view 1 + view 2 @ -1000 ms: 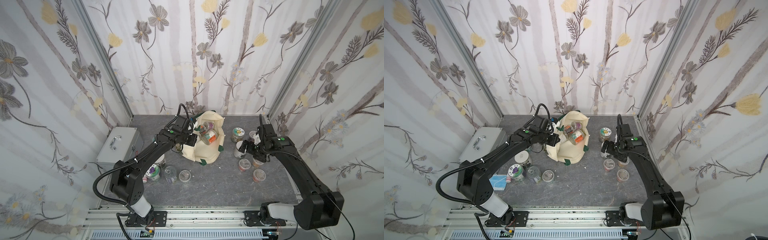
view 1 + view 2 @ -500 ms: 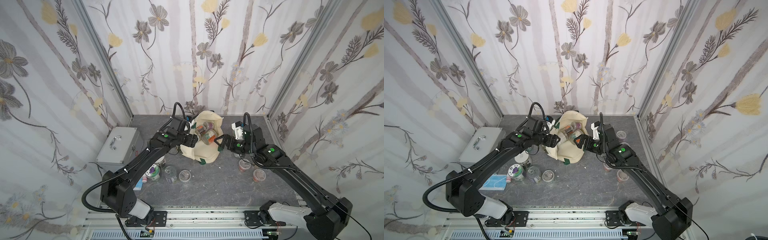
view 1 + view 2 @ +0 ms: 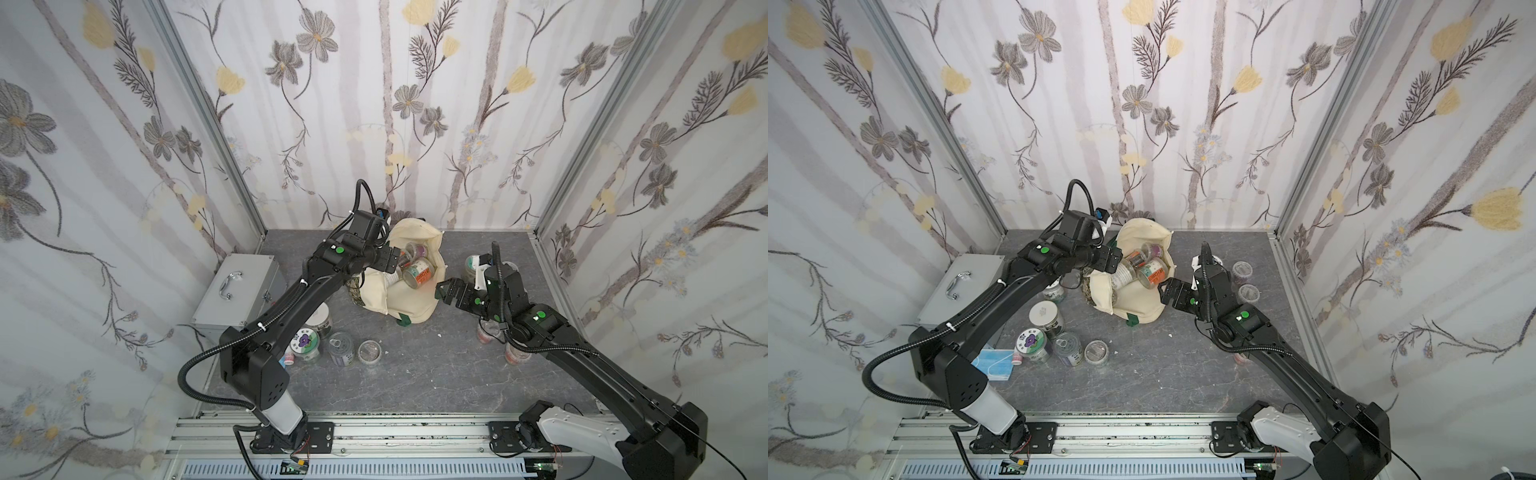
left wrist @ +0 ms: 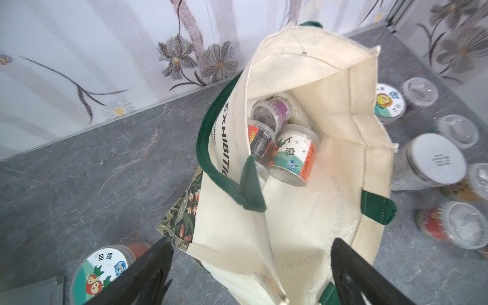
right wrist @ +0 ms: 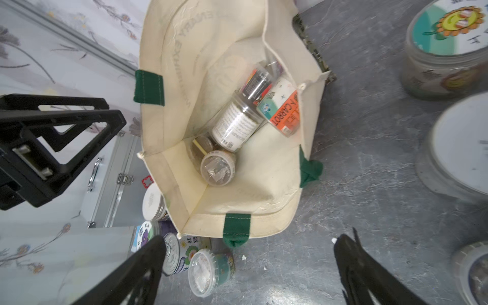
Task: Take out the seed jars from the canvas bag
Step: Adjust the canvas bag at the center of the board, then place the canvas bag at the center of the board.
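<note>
Canvas bag (image 4: 303,224): black lettering "EXHIBITIO", rest hidden
Seed jar (image 5: 285,116) inside: orange label reads "CARROT"
Left fingers (image 4: 148,269): spread, empty
Right fingers (image 5: 137,269): spread, empty

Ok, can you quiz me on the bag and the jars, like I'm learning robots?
1. True or false: the bag is empty.
2. What does the right gripper hold? A) a jar B) a bag handle C) nothing
3. Fill in: the carrot jar lies ___ the bag.
Key: 1 false; 2 C; 3 inside.
</note>
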`<state>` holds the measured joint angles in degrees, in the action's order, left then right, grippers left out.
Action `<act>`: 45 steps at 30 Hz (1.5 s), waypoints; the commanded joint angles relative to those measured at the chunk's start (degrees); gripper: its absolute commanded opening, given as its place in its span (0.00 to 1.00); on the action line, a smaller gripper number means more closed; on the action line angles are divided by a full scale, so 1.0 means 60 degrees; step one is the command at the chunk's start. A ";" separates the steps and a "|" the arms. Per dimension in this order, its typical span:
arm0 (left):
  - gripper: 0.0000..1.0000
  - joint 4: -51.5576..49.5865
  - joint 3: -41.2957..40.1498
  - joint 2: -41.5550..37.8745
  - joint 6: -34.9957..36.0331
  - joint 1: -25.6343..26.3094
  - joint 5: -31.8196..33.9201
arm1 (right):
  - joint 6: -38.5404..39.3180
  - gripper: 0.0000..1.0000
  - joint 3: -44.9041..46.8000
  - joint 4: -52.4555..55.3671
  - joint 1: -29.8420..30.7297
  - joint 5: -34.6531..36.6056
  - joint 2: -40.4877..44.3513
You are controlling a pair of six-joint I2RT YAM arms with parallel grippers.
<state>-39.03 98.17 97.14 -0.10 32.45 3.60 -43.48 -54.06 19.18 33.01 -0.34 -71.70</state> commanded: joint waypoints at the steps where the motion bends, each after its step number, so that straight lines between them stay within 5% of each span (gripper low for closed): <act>1: 0.92 -0.1184 0.1216 0.0968 0.0416 -0.0020 0.0371 | -0.0313 1.00 0.0408 -0.0488 -0.0372 0.0323 0.0329; 5: 0.79 -0.2438 0.3220 0.2636 0.0558 -0.0030 0.0326 | -0.0466 1.00 0.1513 -0.1796 -0.1297 -0.1343 0.1000; 8: 0.47 -0.3089 0.4221 0.3311 0.0446 0.0039 0.0227 | -0.0528 1.00 0.2575 -0.3141 -0.2085 -0.3329 0.1459; 18: 0.04 -0.1883 0.2602 0.2190 0.0349 0.0600 0.0609 | -0.0841 0.99 0.2979 -0.4843 -0.2031 -0.4675 0.1583; 31: 0.00 0.0620 -0.1137 -0.0148 0.0357 0.1233 0.0493 | -0.0647 0.73 0.2034 -0.4947 -0.0252 -0.3535 -0.0096; 35: 0.00 0.0632 -0.1511 -0.0303 0.0252 0.1235 0.0228 | -0.0856 0.65 0.1657 -0.5222 -0.0041 -0.3200 -0.0900; 45: 0.00 0.0430 -0.1610 -0.0615 0.0124 0.1243 0.0168 | -0.1219 0.63 0.0093 -0.6261 0.0696 -0.2614 -0.4373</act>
<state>-35.90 88.73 94.24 1.26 39.90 5.30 -48.88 -52.10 -13.47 36.56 -17.87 -94.52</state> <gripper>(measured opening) 0.073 0.631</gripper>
